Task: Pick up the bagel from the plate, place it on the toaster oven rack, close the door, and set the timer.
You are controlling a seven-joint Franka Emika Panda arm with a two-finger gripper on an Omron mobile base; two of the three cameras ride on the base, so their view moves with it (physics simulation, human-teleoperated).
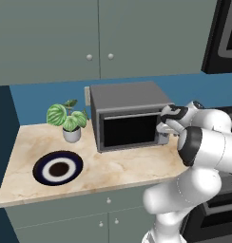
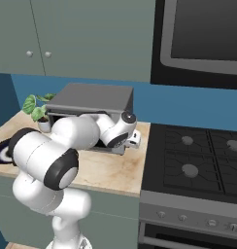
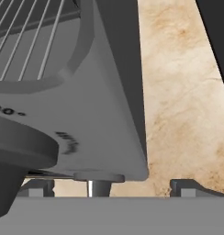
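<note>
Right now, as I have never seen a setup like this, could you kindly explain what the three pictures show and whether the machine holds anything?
It is a simulated kitchen with a white robot arm on a driving base. Two pictures come from cameras on that base, behind the arm to its left and right; the third looks along the hand.

On the marble counter stand a grey toaster oven, a potted plant and a navy-rimmed plate. I cannot make out a bagel on the plate; only its brown centre shows. A stove sits to the right.

The gripper is at the oven's right-hand control panel, open and holding nothing. The hand view shows a dark dial very close, and wire rack bars behind the glass.
</note>
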